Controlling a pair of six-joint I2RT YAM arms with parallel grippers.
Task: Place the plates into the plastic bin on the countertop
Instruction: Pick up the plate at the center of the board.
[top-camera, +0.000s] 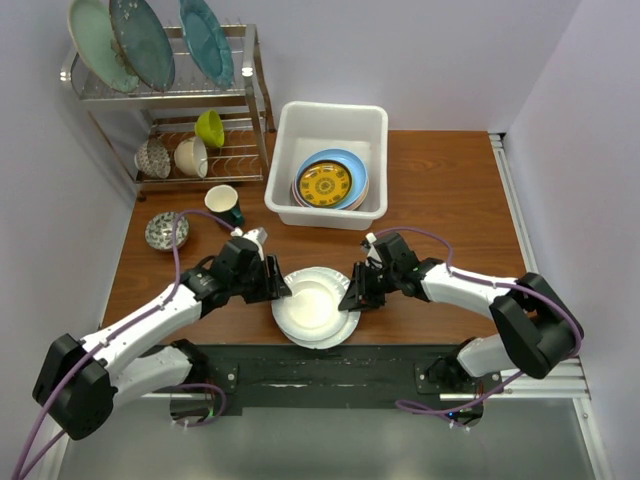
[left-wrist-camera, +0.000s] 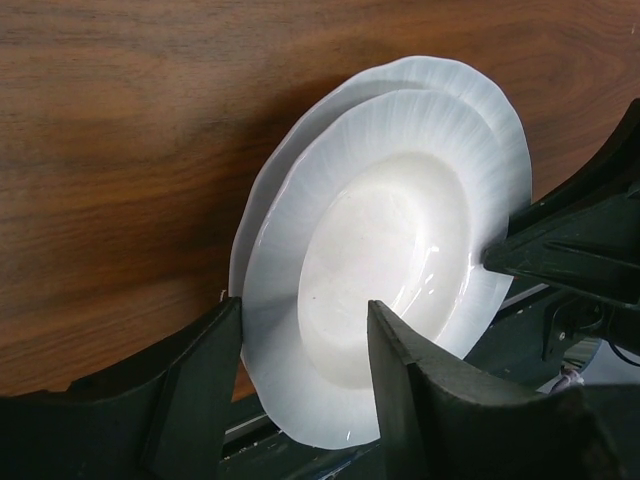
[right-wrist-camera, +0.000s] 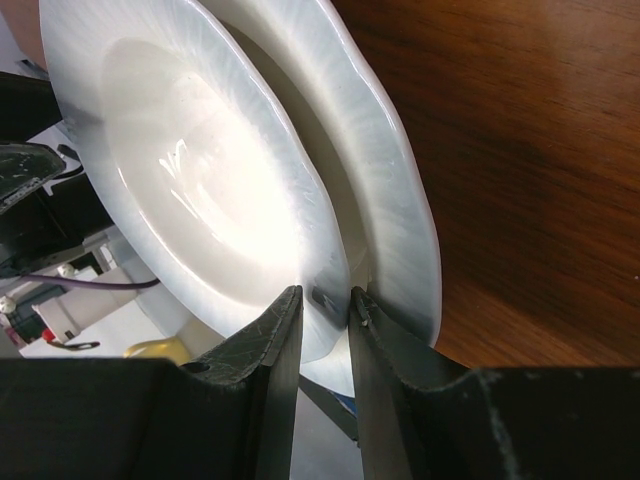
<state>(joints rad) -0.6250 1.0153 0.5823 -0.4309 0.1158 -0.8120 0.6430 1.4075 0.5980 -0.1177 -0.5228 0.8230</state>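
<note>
My right pincer (right-wrist-camera: 325, 300) pinches the upper white plate (right-wrist-camera: 190, 170) (stacked on its twin (right-wrist-camera: 400, 200), at the countertop (right-wrist-camera: 520, 150) edge); my left pincer (left-wrist-camera: 303, 310) gapes astride its rim, seemingly unclamped, so lopsided lifting could drop it.

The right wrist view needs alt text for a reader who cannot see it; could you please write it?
The right gripper pinches the rim of the upper white plate, a fluted dish stacked on the lower white plate. The reddish-brown wood countertop fills the right side.
</note>
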